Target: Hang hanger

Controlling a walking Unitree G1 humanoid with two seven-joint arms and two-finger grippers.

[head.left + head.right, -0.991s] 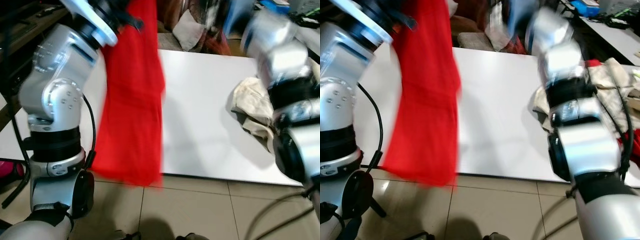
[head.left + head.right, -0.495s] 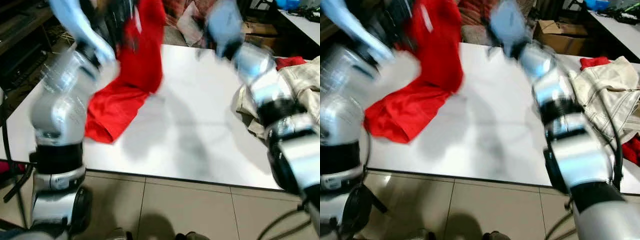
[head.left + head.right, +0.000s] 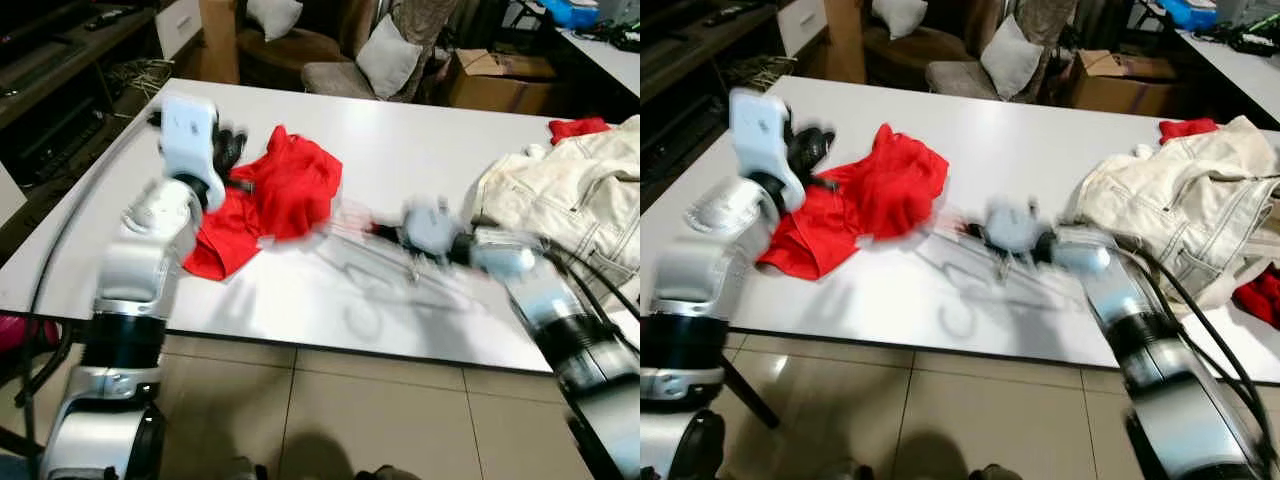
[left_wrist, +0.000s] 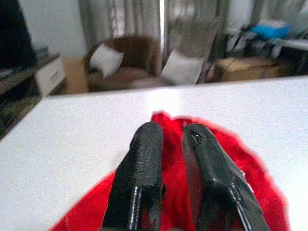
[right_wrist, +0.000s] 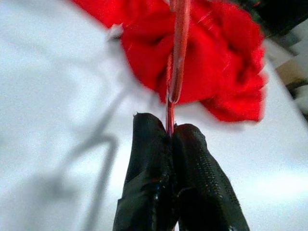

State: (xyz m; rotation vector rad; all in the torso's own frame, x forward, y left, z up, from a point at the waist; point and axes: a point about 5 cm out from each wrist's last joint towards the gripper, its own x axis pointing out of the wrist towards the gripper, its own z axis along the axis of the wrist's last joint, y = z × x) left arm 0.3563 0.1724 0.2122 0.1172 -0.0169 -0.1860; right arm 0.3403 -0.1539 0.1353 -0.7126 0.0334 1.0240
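One white table [image 3: 420, 150] carries two heaps of clothing: a cream denim jacket [image 3: 570, 205] at the robot's right and a crumpled red garment [image 3: 275, 200] toward its left, with two further scraps of red cloth, one beyond the jacket [image 3: 578, 126] and one at the table's right edge [image 3: 1258, 297]. Two silver arms reach over the surface. The left gripper [image 4: 173, 180] is held well above the red garment, its two black fingers [image 4: 139, 183] close together with a narrow gap between them; nothing is seen held there. The right gripper [image 5: 168, 180] hovers well above the table between the two heaps, its fingers pinched together on the thin red wire of one hanger [image 5: 176, 57], which runs from the fingertips towards the red garment. In the head views the right forearm and hanger are motion-blurred. Risks, as judged: the pinch on so thin a wire is narrow, so a fast swing could let the hanger twist or slip out; the crumpled garment may slide off the hanger's shoulders once on them or snag on the left gripper when lifted. No rail to hang it on is visible.
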